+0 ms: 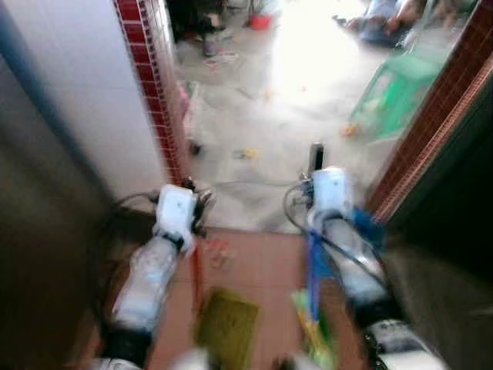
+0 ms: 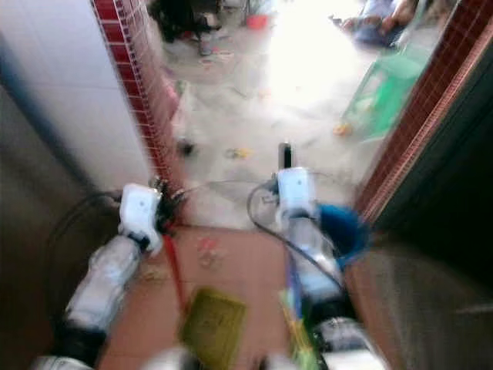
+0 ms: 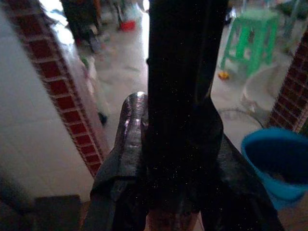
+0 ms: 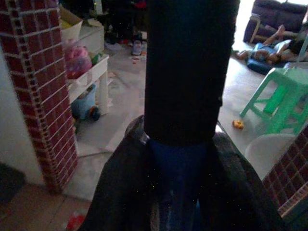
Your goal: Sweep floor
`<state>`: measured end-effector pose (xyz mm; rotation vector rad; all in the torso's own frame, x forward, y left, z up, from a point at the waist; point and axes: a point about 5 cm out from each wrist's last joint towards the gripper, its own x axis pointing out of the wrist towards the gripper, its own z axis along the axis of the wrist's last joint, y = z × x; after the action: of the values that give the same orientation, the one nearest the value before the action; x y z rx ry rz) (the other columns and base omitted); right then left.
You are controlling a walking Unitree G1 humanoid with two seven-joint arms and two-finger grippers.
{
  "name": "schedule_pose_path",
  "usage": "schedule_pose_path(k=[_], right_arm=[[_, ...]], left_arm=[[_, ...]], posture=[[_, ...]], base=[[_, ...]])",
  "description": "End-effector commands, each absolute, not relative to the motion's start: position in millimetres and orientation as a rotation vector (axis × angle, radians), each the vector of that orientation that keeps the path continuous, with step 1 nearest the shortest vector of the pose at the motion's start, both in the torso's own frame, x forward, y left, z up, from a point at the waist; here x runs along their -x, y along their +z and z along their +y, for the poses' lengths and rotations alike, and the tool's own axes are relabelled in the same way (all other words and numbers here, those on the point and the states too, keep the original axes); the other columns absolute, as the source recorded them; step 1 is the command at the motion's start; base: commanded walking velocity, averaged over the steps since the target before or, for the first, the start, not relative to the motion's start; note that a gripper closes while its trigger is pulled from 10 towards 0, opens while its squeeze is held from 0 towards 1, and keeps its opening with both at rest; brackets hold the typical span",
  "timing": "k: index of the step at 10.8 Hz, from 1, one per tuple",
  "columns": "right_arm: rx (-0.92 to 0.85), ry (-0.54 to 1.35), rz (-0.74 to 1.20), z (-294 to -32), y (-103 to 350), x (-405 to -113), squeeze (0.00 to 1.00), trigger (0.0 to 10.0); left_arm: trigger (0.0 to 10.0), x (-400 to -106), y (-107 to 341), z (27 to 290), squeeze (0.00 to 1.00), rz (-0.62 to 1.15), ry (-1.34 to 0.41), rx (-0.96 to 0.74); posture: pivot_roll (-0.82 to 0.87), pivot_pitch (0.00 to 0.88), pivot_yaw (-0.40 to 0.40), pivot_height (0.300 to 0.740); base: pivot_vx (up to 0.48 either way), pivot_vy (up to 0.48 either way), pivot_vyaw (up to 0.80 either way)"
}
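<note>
While the head picture smears with motion, I've got both arms out ahead of me at a doorway, each carrying a sweeping tool. My left gripper (image 1: 187,202), left of centre in the frame, is closed around a thin red handle (image 1: 197,266) that runs down to a yellow-green dustpan (image 1: 227,325) low in the middle, over the reddish tiles. My right gripper (image 1: 316,158), right of centre, is clamped on the blue broom handle (image 1: 313,270), with green bristles (image 1: 316,335) trailing near the bottom edge. I judge both are held low and forward so pan and broom stay ready as I head for the grey floor (image 1: 262,116) beyond the threshold, where small bits of litter (image 1: 246,153) lie mid-frame. A red-tiled pillar (image 1: 158,92) stands upper left, a green stool (image 1: 394,91) upper right, and a blue bucket (image 2: 343,231) sits just beside my right forearm. A person (image 4: 269,48) lies on the floor at the upper right of the right wrist picture. Blur makes the litter hard to identify, and the scraps (image 1: 219,250) on the tiles between my arms are no clearer. Both wrist pictures are largely blocked by the dark fingers and handles, and the lower edge cuts off the broom head, so I can't tell whether it touches the floor.
</note>
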<state>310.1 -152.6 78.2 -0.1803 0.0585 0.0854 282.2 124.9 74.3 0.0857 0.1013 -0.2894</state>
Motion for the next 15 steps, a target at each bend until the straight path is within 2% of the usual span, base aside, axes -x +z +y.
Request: schedule_pose_path(k=[1,2,3,4,6,9,11,12,15], right_arm=[[0.243,0.136,-0.032,-152,97,-312,0.0,10.0],[0.251,0.129,-0.022,-159,95,-307,0.0,10.0],[0.159,0.082,0.052,-171,84,-293,0.0,10.0],[0.157,0.002,0.07,-179,71,-275,0.0,10.0],[0.122,-0.083,0.097,-187,61,-257,0.0,10.0],[0.163,-0.027,0.07,-183,73,-267,0.0,10.0],[0.15,-0.024,0.031,-174,82,-280,0.0,10.0],[0.159,0.031,-0.044,-157,99,-300,0.0,10.0],[0.18,0.031,-0.095,-157,112,-311,0.0,10.0]], left_arm=[[10.0,-282,79,142,0.0,0.076,-0.219,-0.112],[10.0,-278,75,150,0.0,0.094,-0.164,-0.098],[10.0,-265,68,163,0.0,0.11,-0.1,-0.105],[10.0,-252,64,173,0.0,0.133,-0.085,-0.089],[10.0,-240,64,176,0.0,0.132,-0.082,-0.078],[10.0,-239,75,166,0.0,0.11,-0.093,-0.058],[10.0,-240,78,166,0.0,0.097,-0.084,-0.118],[10.0,-249,82,166,0.0,0.078,-0.078,-0.117],[10.0,-261,99,183,0.0,-0.001,0.079,-0.125]], posture=[[-0.04,0.0,0.053,0.74],[-0.04,0.0,0.049,0.74],[-0.02,0.0,0.028,0.74],[0.0,0.0,0.008,0.74],[-0.02,0.0,0.013,0.74],[-0.02,0.0,-0.001,0.74],[-0.01,0.0,0.004,0.74],[0.0,0.0,0.011,0.74],[0.0,0.0,0.0,0.74]], base=[[0.0,0.311,0.0],[0.0,0.296,0.0],[0.0,0.292,0.0],[0.0,0.0,0.0],[0.0,0.0,0.0],[0.0,0.0,0.0],[0.0,0.0,0.0],[0.0,0.0,0.0],[0.0,0.0,0.0]])
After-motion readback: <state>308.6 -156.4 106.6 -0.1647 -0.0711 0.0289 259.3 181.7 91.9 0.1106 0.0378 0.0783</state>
